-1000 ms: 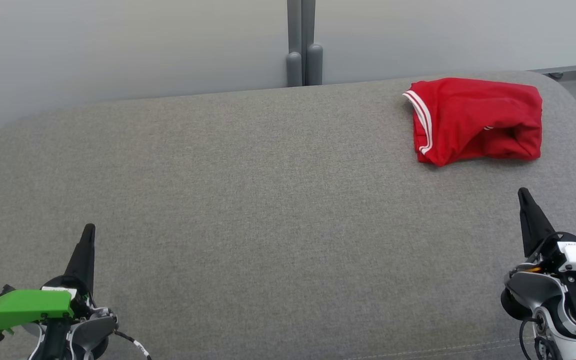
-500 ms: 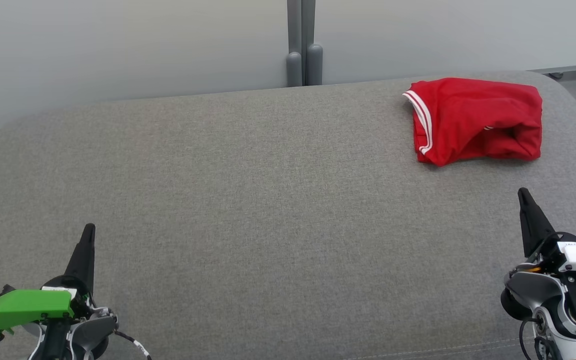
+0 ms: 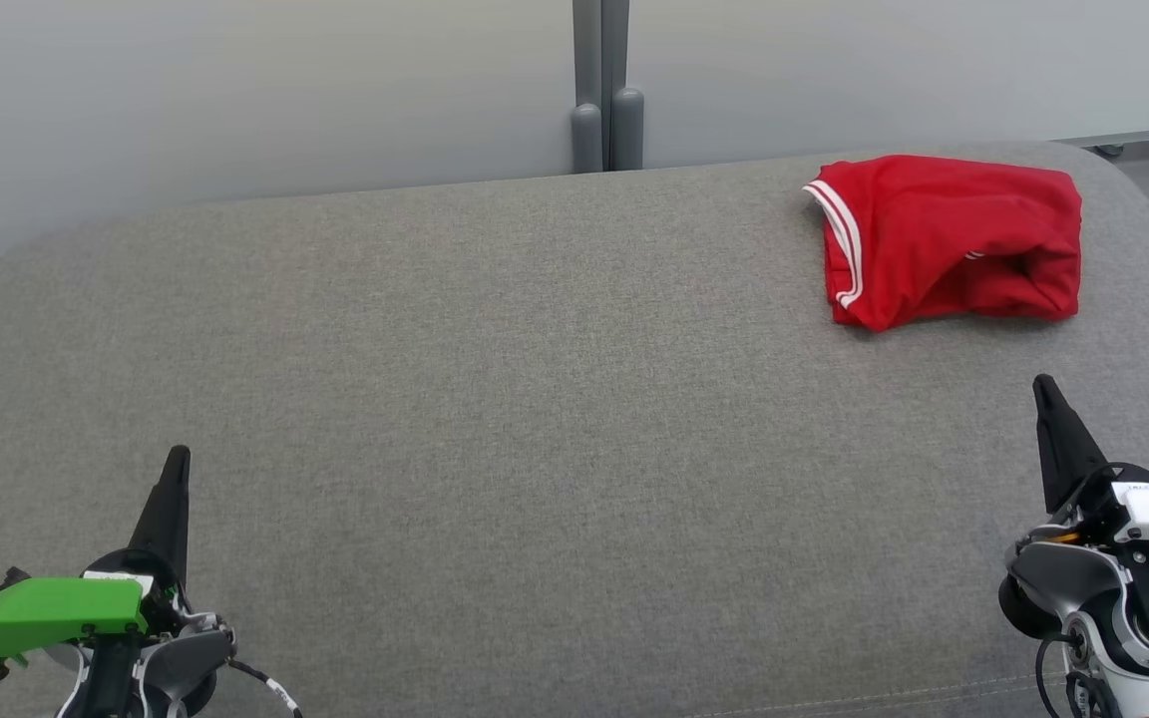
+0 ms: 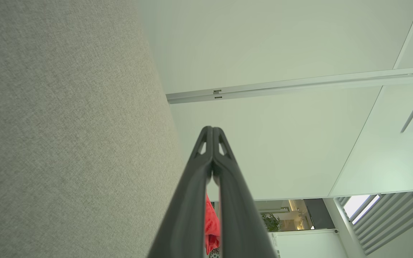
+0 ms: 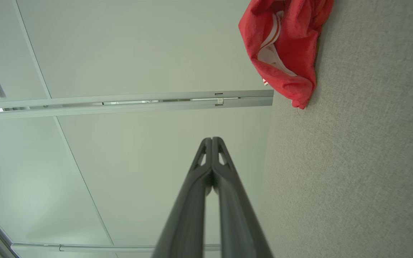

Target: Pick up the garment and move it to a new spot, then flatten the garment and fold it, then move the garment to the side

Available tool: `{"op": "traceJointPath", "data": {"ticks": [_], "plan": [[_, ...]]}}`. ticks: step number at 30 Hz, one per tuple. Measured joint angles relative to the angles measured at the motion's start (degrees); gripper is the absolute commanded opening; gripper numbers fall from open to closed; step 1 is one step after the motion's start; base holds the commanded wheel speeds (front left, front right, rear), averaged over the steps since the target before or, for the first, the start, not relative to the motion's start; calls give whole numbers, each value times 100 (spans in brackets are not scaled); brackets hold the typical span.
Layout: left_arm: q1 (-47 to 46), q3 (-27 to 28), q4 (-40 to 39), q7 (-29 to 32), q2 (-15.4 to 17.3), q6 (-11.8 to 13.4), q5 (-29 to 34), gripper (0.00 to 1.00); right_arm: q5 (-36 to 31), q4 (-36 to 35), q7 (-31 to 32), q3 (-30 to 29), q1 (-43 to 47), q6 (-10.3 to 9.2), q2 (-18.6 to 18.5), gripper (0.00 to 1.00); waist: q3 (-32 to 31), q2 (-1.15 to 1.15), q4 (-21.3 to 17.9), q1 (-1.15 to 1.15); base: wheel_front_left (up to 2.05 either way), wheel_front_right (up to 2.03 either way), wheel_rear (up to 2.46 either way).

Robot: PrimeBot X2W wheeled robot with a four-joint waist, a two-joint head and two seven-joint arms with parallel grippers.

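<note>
Reach check: resting the left claw (image 3: 176,457) and the right claw (image 3: 1041,384) pinched shut, empty, at the near bench (image 3: 535,399) corners; facing the red garment (image 3: 949,234) bunched at the far right, ahead of the right claw, stretching left-to-right, well apart from the left claw

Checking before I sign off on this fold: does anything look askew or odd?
Yes: the red garment, at the far right corner of the grey surface, is folded loosely, its near-right end bulging open rather than flat. Nothing spilled or damaged. The left tool and right tool are shut, clear of it.
</note>
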Motion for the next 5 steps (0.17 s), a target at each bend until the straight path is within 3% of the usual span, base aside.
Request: {"op": "traceJointPath", "data": {"ticks": [5], "plan": [[0, -1, -1, 0, -1, 0, 0, 0, 0, 0, 0, -1, 0, 0, 0, 0, 0, 0, 0, 0, 0, 0, 0]]}}
